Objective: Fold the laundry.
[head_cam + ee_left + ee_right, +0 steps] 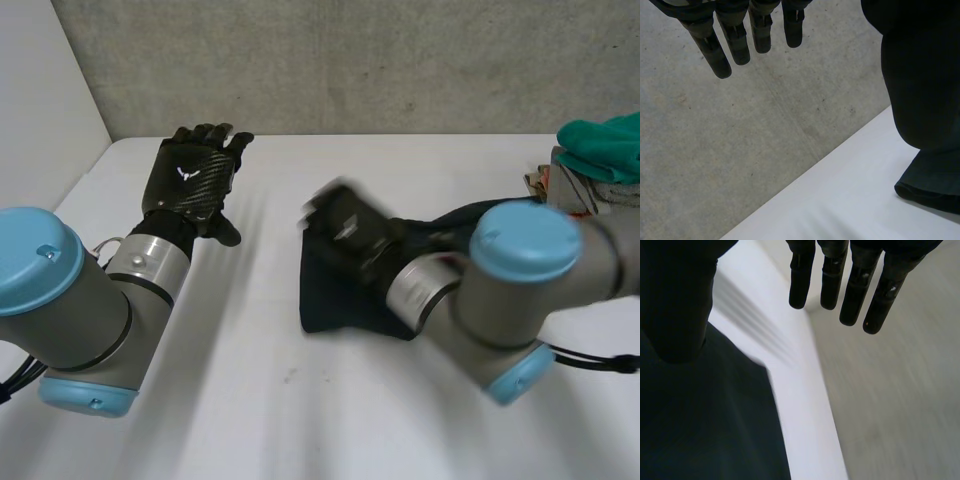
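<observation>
A: Nearest the camera, the two grey arms with their blue caps are reaching out over the white surface (250,390). What is each hand doing?

B: The right hand (345,228) is hovering over the far side of the dark cloth (335,300). Whether it is touching the cloth is hard to tell. In the right wrist view its fingers (801,285) are pointing straight out and gripping nothing, and the cloth is lying under the palm. The left hand (192,180) is hanging well apart from the cloth, towards the surface's far edge. Its fingers (735,42) are also straight and empty.

A: And the cloth itself?

B: It is lying bunched in the middle of the surface, partly under the right forearm. It is looking soft, light and limp, so it is likely to sag and crease wherever it is lifted.

A: Where is the best hold?

B: Probably a pinch at two corners of one hem, one hand at each, so the cloth is spreading flat before any fold. A green cloth (605,145) is sitting on a pile at the far right.
</observation>
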